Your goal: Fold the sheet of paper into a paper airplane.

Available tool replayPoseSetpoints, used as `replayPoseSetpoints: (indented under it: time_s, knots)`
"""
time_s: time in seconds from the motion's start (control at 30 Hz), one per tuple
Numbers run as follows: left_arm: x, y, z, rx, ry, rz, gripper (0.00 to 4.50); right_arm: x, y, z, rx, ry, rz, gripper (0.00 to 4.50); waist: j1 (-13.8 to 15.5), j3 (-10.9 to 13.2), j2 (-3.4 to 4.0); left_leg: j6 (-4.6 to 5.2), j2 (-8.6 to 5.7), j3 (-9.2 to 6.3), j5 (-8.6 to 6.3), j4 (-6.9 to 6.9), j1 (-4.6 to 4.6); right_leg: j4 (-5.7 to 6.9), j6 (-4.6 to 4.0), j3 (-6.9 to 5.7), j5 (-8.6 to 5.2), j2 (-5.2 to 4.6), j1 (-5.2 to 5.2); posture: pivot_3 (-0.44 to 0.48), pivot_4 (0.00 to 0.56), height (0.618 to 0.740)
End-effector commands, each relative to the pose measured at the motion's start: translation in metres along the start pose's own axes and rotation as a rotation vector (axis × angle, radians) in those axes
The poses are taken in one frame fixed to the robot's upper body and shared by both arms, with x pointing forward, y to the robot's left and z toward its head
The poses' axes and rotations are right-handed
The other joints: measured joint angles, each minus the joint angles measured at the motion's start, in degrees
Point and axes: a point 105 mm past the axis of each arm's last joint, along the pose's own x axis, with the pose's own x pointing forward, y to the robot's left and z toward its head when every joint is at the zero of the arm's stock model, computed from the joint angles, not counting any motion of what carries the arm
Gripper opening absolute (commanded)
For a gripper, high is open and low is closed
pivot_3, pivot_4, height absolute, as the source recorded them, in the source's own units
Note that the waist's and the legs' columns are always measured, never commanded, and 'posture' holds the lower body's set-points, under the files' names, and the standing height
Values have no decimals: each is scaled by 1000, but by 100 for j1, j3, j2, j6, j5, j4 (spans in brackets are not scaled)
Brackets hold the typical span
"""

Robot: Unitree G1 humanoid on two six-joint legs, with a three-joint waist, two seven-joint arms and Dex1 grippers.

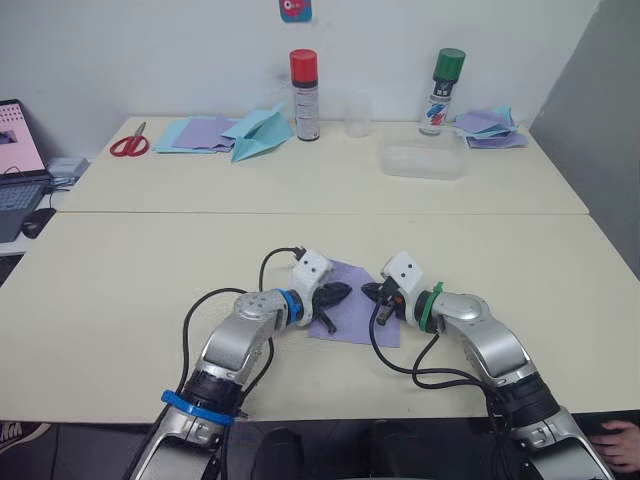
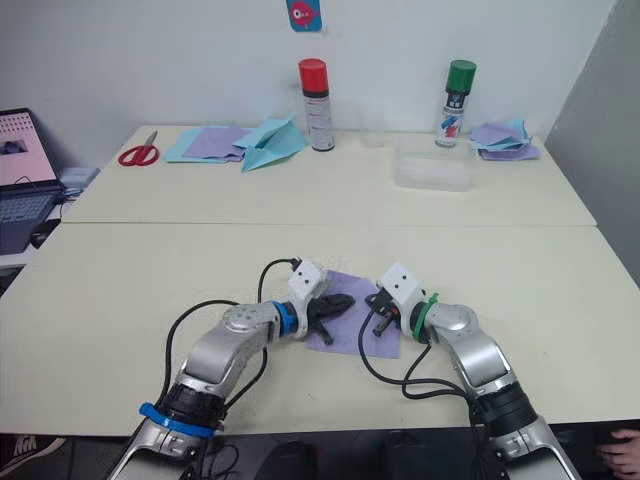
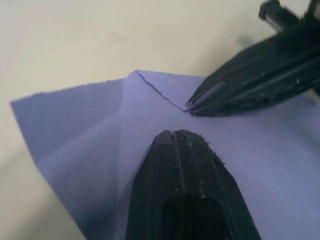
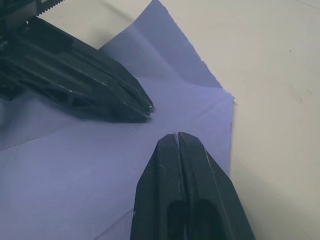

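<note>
The lavender sheet of paper (image 1: 356, 316) lies flat on the near table between both grippers, creased, with one corner flap (image 3: 150, 92) folded over. My left gripper (image 1: 341, 293) is shut, its tips resting on the sheet (image 3: 85, 145) from the left. My right gripper (image 1: 371, 292) is shut too, its tips touching the sheet (image 4: 75, 170) at the edge of the folded flap. The two grippers' tips nearly meet over the paper. The paper airplane is on the far table.
On the far table are red scissors (image 1: 130, 145), flat sheets (image 1: 200, 133), a light-blue paper plane (image 1: 258, 135), two spray cans (image 1: 304, 95) (image 1: 441, 90), a clear cup (image 1: 358, 114), a clear box (image 1: 422, 160) and more sheets (image 1: 490, 127). A laptop (image 1: 15, 165) stands at the left. A person's hand (image 1: 620, 445) is at the lower right.
</note>
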Motion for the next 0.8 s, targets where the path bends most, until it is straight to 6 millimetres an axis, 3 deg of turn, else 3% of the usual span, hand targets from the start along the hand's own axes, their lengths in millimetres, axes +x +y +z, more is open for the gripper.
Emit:
replayPoseSetpoints:
  time_s: [0.03,0.33,0.5,0.6,0.73,0.8]
  knots:
    - [9,0,31,1,-66,-36,0,-1,2,-5,-5,14,6,50,2,1,-2,0,-1,0,0,0,-2,0,0,-3,0,1,0,0,150,740]
    - [40,-3,28,129,18,-89,0,0,7,-7,-9,14,12,50,0,2,-2,0,-2,1,0,-1,-5,-4,3,3,-2,4,-2,0,150,740]
    - [51,0,13,136,82,-96,0,-1,10,-6,-14,4,23,50,6,1,-2,0,-3,2,0,-1,-5,-3,3,-4,-2,6,0,0,150,740]
    - [52,1,5,130,107,-101,0,-3,17,-5,6,2,71,665,4,1,-2,0,-5,2,0,0,-5,-3,3,-4,-2,5,2,0,150,740]
    - [51,7,-7,137,143,-69,0,-9,32,-6,83,21,169,2026,4,-2,-4,0,-4,1,0,0,-3,-2,3,-6,-2,5,3,0,150,740]
    - [50,9,-11,133,150,-56,0,-13,37,-7,134,36,204,2026,4,-4,-4,0,-3,-1,0,0,-1,-2,3,-7,-2,5,6,0,150,740]
